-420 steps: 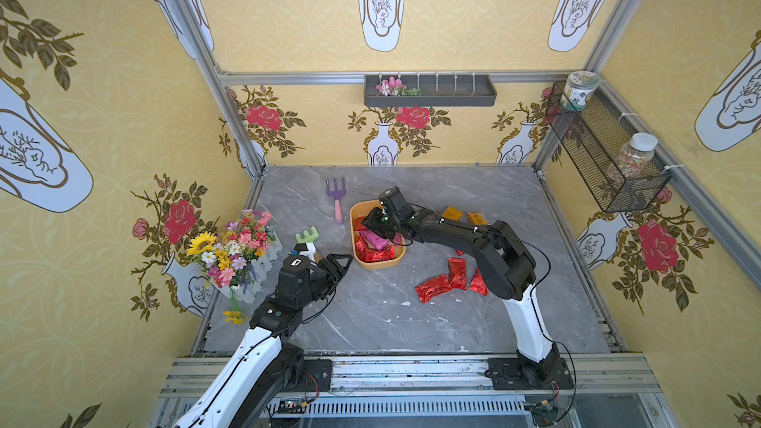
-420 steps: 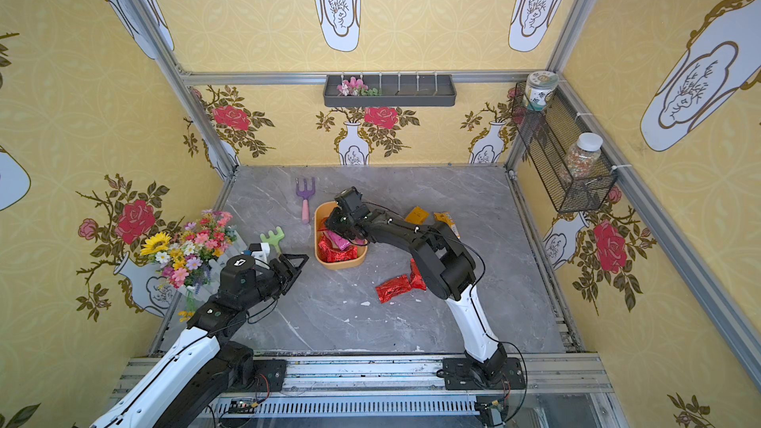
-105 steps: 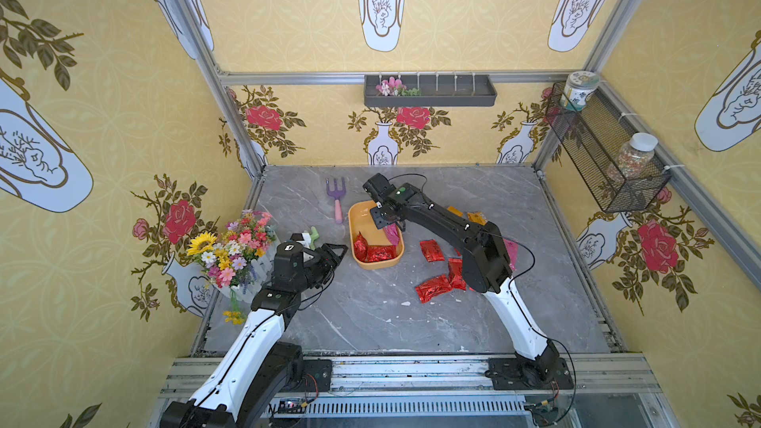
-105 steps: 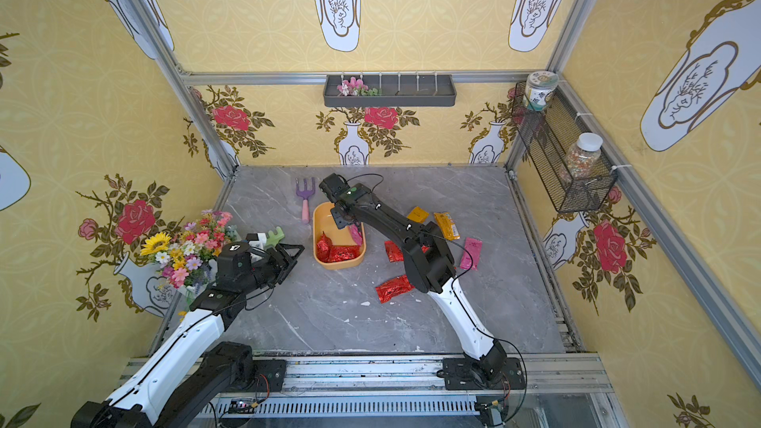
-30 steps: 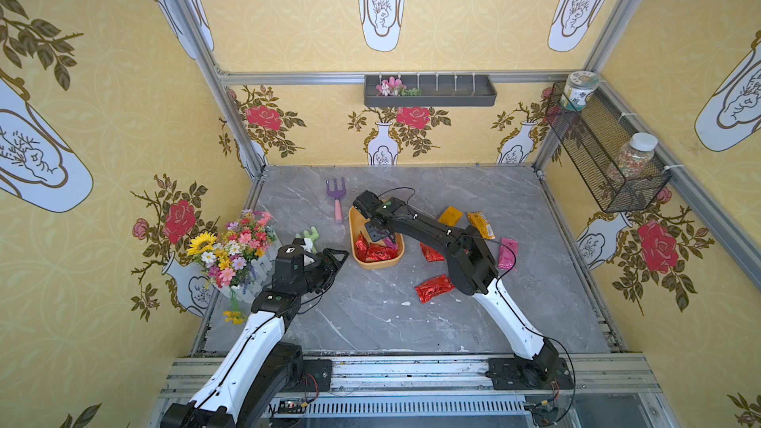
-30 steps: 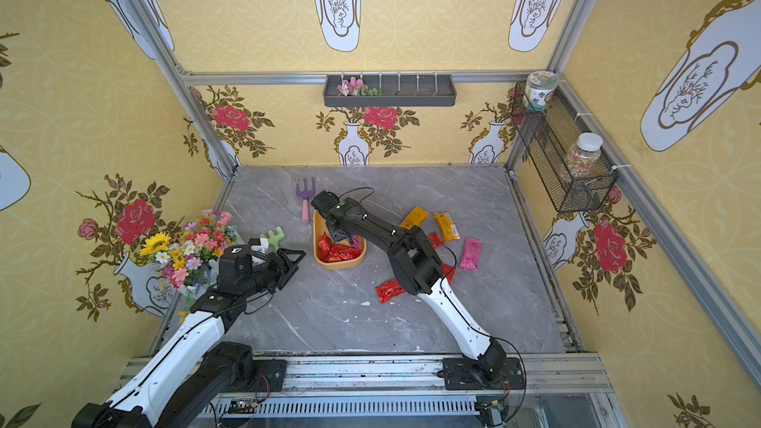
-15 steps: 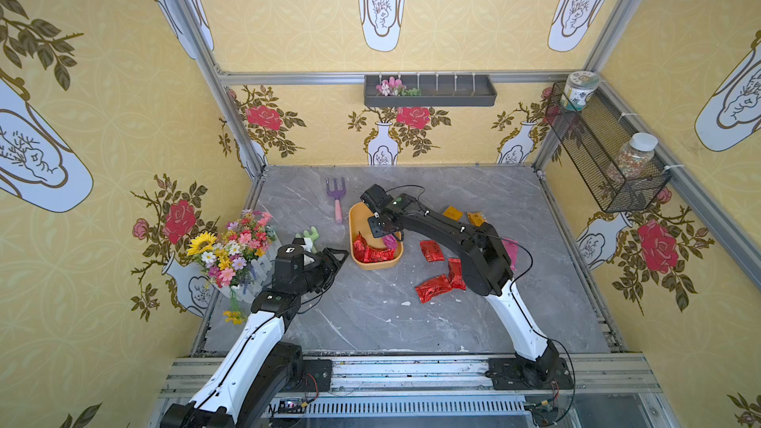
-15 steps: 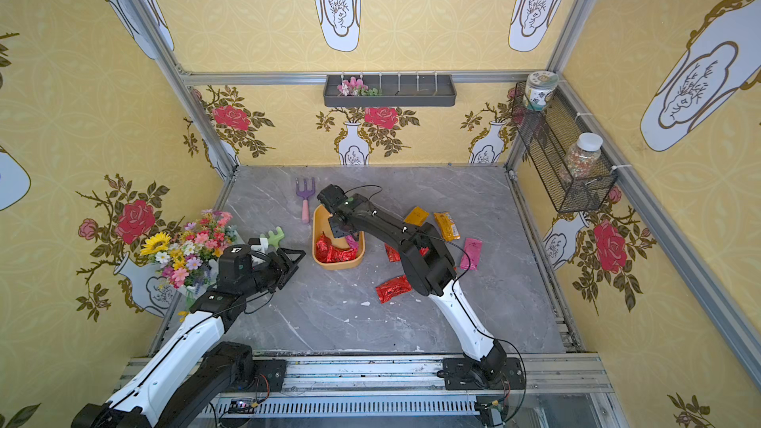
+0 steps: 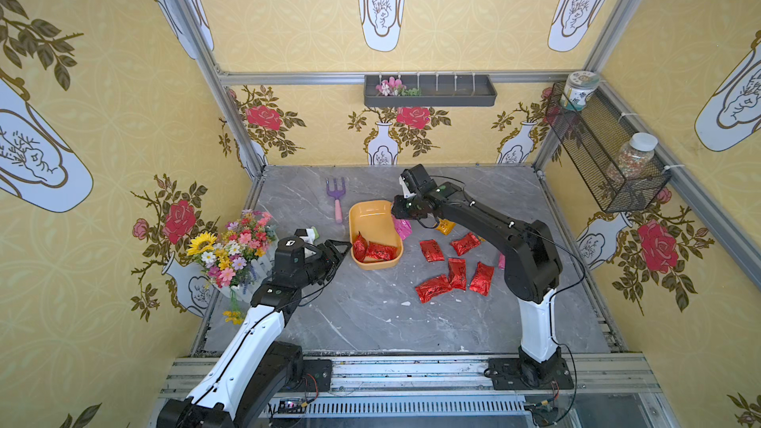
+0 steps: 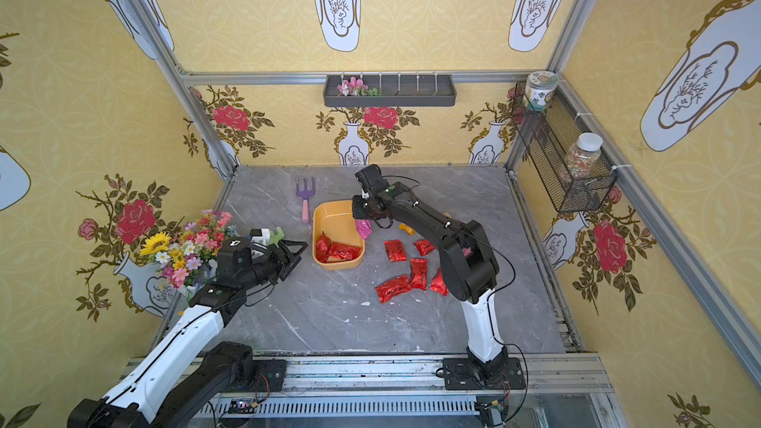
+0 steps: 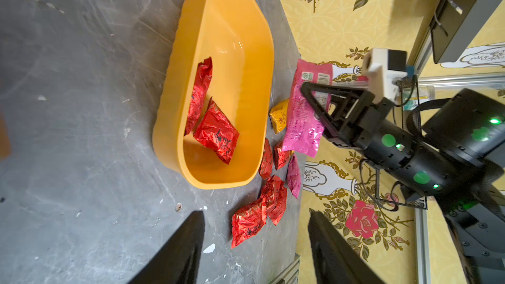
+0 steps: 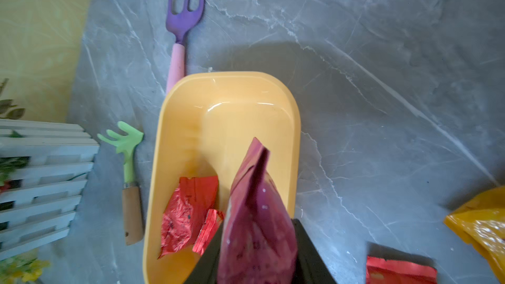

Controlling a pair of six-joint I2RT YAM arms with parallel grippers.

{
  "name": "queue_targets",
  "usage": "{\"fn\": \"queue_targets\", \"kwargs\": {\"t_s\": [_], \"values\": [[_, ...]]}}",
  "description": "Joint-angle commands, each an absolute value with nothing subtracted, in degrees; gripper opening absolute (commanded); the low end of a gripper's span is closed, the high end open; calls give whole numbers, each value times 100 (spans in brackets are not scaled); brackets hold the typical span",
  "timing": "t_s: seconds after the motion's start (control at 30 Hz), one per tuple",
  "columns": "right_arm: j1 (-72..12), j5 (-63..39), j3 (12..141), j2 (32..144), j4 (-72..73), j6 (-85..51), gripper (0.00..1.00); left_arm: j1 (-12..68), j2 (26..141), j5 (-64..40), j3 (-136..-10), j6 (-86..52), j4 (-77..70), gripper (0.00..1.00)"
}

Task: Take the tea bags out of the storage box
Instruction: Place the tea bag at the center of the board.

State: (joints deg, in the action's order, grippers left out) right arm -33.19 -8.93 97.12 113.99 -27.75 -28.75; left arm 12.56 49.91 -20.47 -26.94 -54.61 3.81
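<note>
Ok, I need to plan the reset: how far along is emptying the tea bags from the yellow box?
Done: five red tea bags, two orange-yellow ones and a pink one lie on the table outside the storage box. In hand: the right gripper is shut on a pink sachet, lifted at the box's rim. Left: two red bags lie in the box.

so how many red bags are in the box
2. A flat red bag lies at the box's end away from the fork; an on-edge red bag stands right beside it. None looks hidden.
</note>
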Motion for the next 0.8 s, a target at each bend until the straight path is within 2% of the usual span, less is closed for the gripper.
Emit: {"fn": "queue_targets", "kwargs": {"t_s": [0.0, 0.27, 0.77], "values": [[-3054, -1253, 9419, 11110, -2238, -3117, 37, 1481, 5200, -1920, -2787, -5510, 84, 66], [-2491, -1414, 9253, 11497, -2134, -3077, 38, 2081, 5598, -1681, -2973, -5650, -184, 65], [-2220, -1484, 9706, 12844, -2163, -2944, 41, 2129, 5119, -1630, -2733, -5766, -35, 65]]}}
